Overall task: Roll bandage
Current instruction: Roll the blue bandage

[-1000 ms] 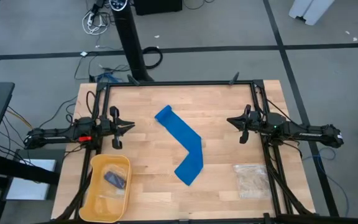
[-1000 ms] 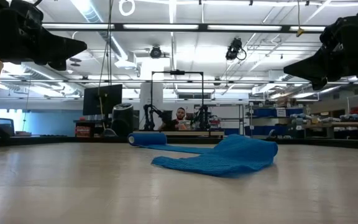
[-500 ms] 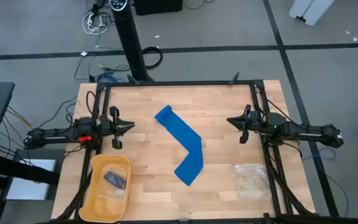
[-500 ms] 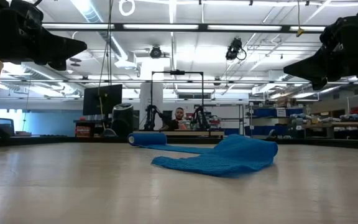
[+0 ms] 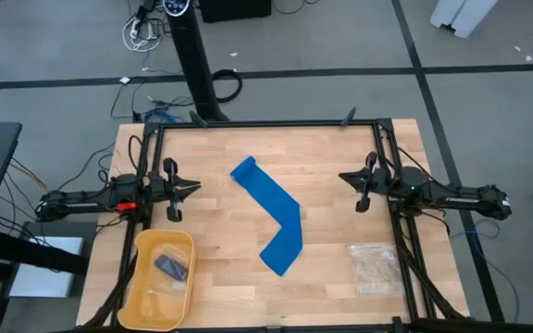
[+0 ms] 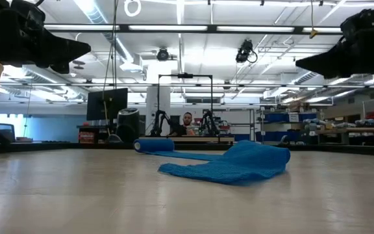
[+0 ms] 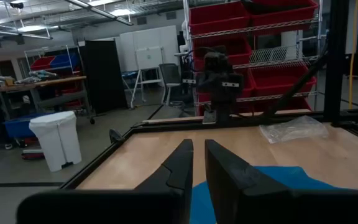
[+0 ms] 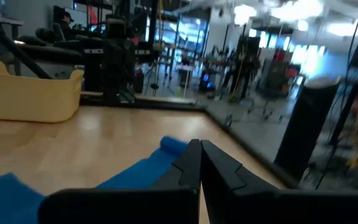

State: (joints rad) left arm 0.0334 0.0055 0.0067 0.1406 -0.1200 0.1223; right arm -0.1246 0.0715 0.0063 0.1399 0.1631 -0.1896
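Bandage [image 5: 272, 218], soft blue strip, bent, rumpled

We hold both arms level above the table, pointing inward from opposite edges. Our left gripper [image 5: 192, 186] hangs with its fingers a narrow gap apart. Our right gripper [image 5: 343, 177] hangs with fingers pressed together.
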